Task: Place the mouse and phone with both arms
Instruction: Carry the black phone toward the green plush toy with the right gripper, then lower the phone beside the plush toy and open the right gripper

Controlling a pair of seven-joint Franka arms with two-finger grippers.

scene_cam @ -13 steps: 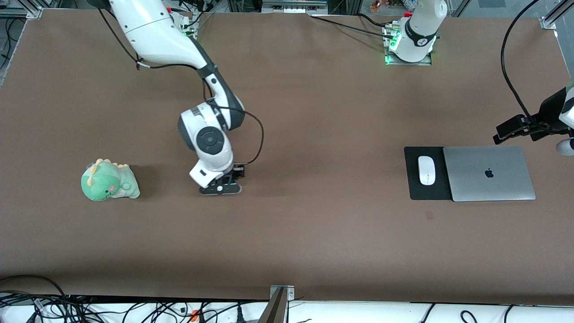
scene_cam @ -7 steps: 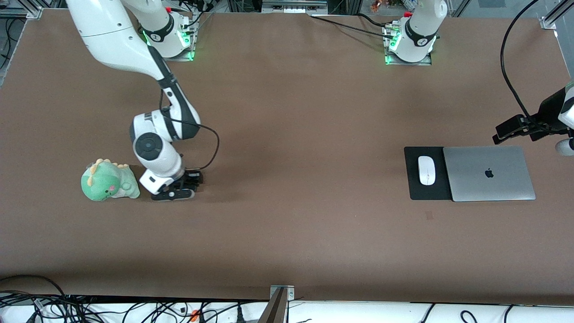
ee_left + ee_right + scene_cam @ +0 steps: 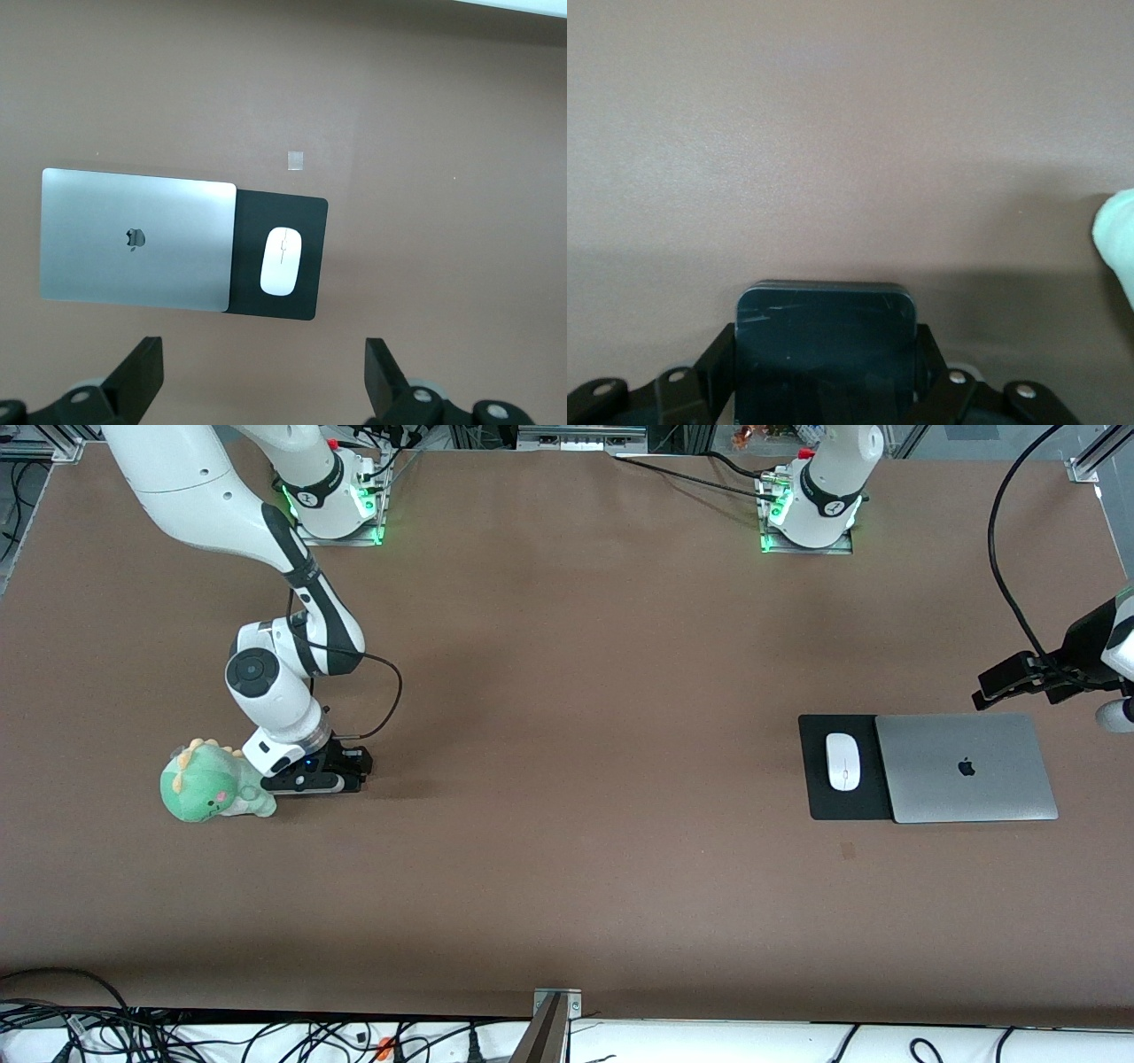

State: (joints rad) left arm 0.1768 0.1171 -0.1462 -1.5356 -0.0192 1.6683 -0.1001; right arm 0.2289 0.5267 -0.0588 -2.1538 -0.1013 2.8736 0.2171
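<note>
Front view: right gripper [image 3: 312, 781] low over the table [image 3: 567, 850], just beside the green plush dinosaur [image 3: 213, 782]; mouse [image 3: 842, 761] on the black mouse pad [image 3: 819, 779] beside the laptop [image 3: 966, 767]. Left wrist view: left gripper [image 3: 266, 376] spread wide, waiting above both. Right wrist view: fingers [image 3: 713, 359] clamped on the phone [image 3: 826, 341] (black, flat).

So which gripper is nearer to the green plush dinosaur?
Right. The right gripper, shut on the phone, is right beside the dinosaur. The left gripper hangs open near the laptop.

Brown table [image 3: 602, 886], tangled black cables [image 3: 266, 1036] along its near edge.
</note>
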